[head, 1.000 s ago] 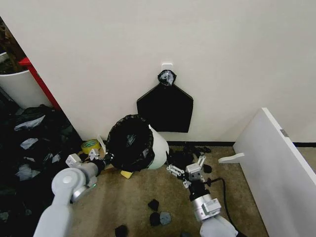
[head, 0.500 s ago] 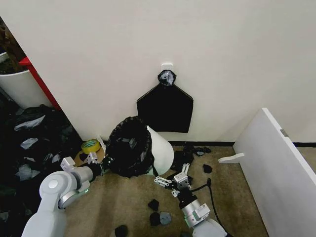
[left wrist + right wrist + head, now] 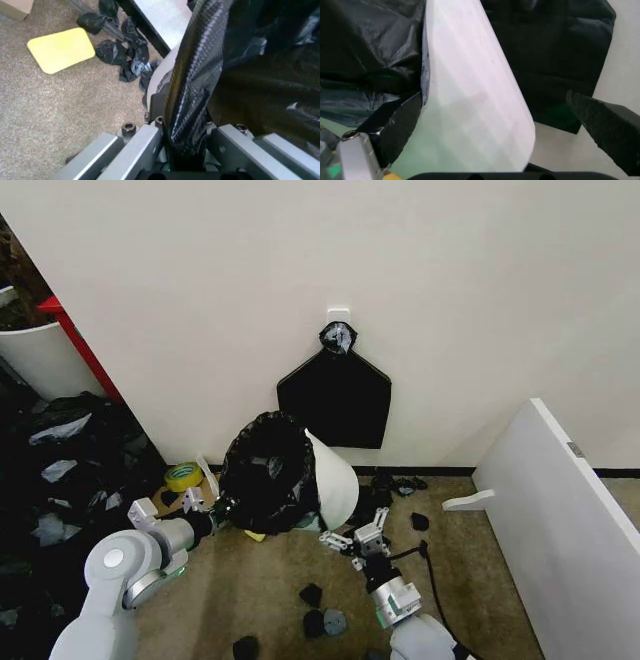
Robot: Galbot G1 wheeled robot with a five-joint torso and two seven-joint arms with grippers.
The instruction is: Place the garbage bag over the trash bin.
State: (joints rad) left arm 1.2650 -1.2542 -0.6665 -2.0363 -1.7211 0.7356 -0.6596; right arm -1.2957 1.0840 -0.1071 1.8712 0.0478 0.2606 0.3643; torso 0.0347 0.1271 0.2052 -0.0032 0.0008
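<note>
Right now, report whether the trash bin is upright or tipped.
Tipped. The trash bin leans with its bag-lined mouth turned toward the left gripper, the garbage bag stretched over its rim.

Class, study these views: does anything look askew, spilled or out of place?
Yes. The trash bin is tipped on its side against the wall, its garbage bag lined mouth facing the left tool. Black scraps litter the carpet.
</note>
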